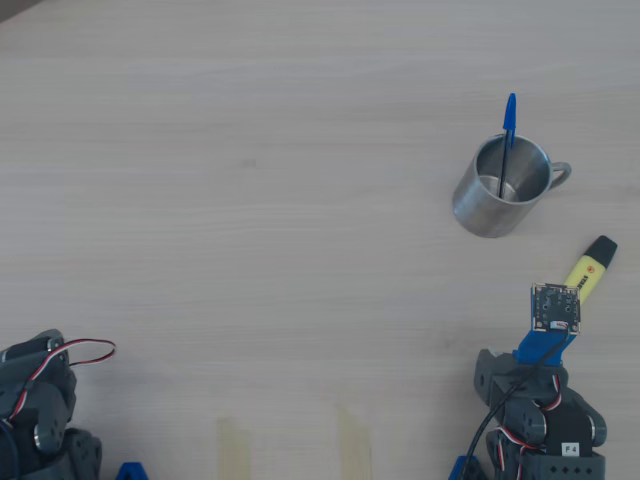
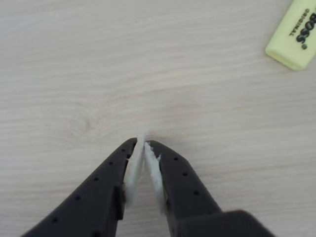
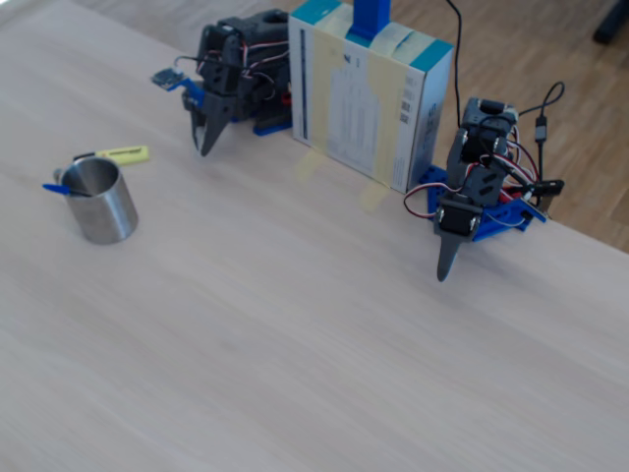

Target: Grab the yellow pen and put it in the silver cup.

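Nearest the lens: the dark two-finger gripper (image 2: 143, 143) fills the bottom of the wrist view, its white-padded fingers pressed together at the tips, nothing between them, tips low over bare wood.

Yellow pen: the short chunky yellow highlighter with a black cap (image 1: 590, 269) lies flat on the pale wooden table (image 1: 250, 200); in the wrist view only its printed yellow butt end (image 2: 293, 32) shows, up in the top right corner, well clear of the tips.

Silver cup: the shiny steel mug with a loop handle (image 1: 500, 187) stands upright beyond the highlighter in the overhead view, a thin blue ballpoint pen (image 1: 508, 130) already leaning inside it.

Step in hand: the approach, I'd say; no grasp yet.

Next move: open the fingers, swing toward the highlighter, straddle the barrel across its narrow width.

Edges: in the overhead view the highlighter sits near the right frame edge.

Open room: bare table between highlighter and mug; the mug's mouth is wide, but the ballpoint takes one side of it.

Other hardware: a second arm (image 3: 467, 206) and a blue-and-white cardboard box (image 3: 369, 93) stand well apart from the working area.
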